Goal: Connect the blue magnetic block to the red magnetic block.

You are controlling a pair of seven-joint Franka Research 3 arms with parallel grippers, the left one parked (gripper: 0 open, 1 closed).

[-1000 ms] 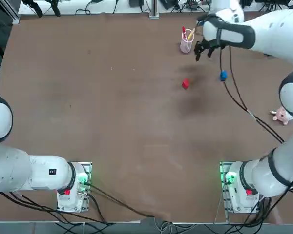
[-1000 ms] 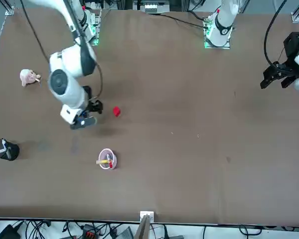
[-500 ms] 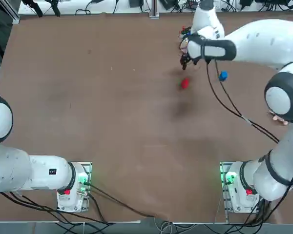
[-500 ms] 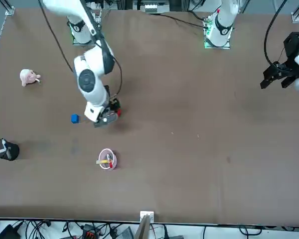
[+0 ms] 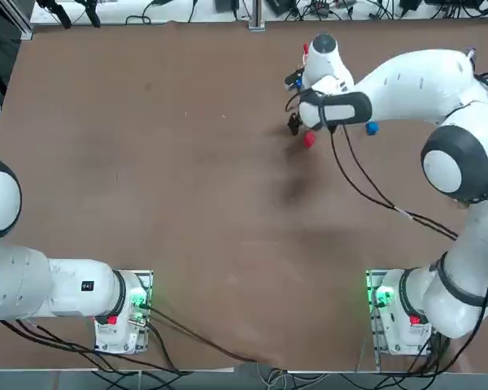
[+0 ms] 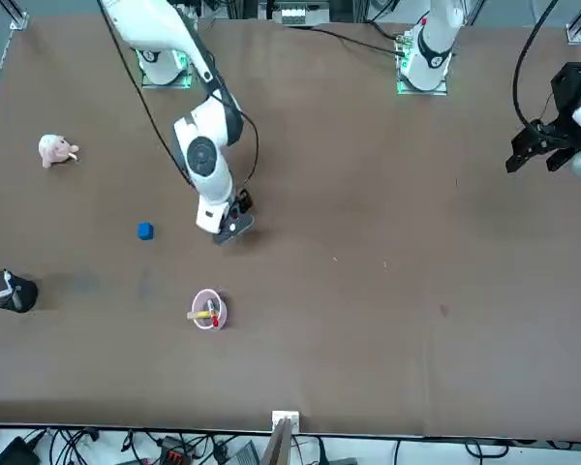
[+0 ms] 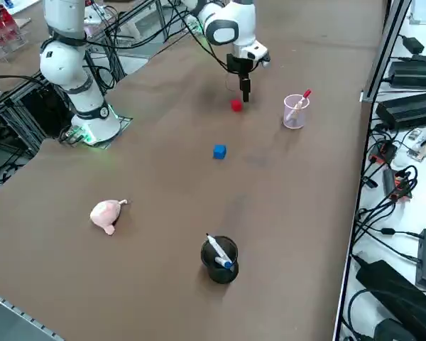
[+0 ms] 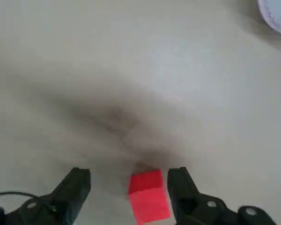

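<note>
The red magnetic block [image 5: 309,140] is a tiny red cube on the brown table, also seen from the side [image 7: 236,105]. My right gripper [image 5: 295,122] hangs just above it, open. In the wrist view the red magnetic block [image 8: 149,196] lies on the table between the two dark fingers [image 8: 76,186], closer to one of them and touching neither. The blue magnetic block [image 7: 219,151] sits alone a short way to the right of the red one, clear of the gripper [image 7: 245,94]. In the front view the blue magnetic block [image 6: 145,231] shows, but the gripper [image 6: 234,221] hides the red one.
A clear cup [image 7: 295,111] with a red marker stands close beyond the red block. A pink plush toy [image 7: 106,213] and a black cup [image 7: 219,259] holding a pen sit farther off at the right side.
My right arm has swung left from above the blue block to above the red block, leaving the blue block uncovered. The gripper has stayed open and both blocks are where they were.
</note>
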